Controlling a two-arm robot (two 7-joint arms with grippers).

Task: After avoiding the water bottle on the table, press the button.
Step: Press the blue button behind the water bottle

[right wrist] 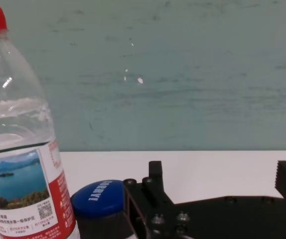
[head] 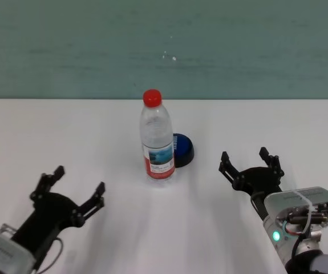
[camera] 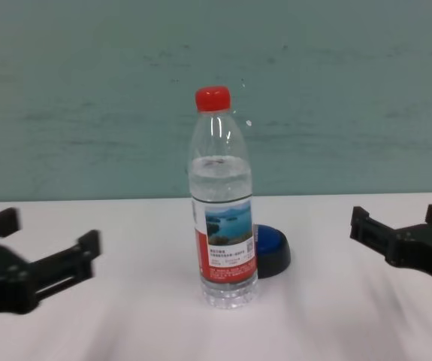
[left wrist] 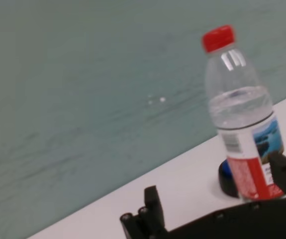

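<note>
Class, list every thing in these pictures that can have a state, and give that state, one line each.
Bottle: upright on the table, red cap on, partly filled with water.
Button: unpressed, nothing on it, just behind the bottle toward the right.
Left gripper: fingers open, empty, near the left front.
Right gripper: fingers open, empty, right of the button.
</note>
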